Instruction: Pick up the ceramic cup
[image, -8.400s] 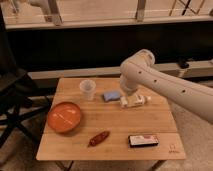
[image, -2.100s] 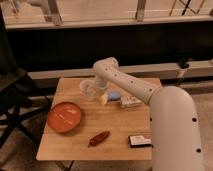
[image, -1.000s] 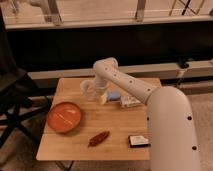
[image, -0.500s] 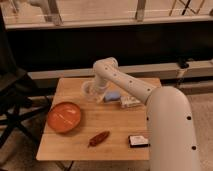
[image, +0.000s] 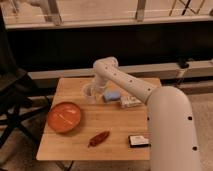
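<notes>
Behind the bowl (image: 64, 117), near the table's (image: 115, 135) back edge, cup (image: 89, 93) stands upright; gripper (image: 95, 90) sits at it, placed for the grasp; fingers are shut.

Gripper (image: 94, 91) down at the ceramic cup (image: 88, 93) near the back left of the wooden table (image: 115, 131), white arm reaching over from the right. Orange bowl (image: 65, 116) front left of the cup; blue sponge (image: 112, 96) just right. Reddish-brown item (image: 99, 138) and dark packet (image: 138, 141) near the front edge.
</notes>
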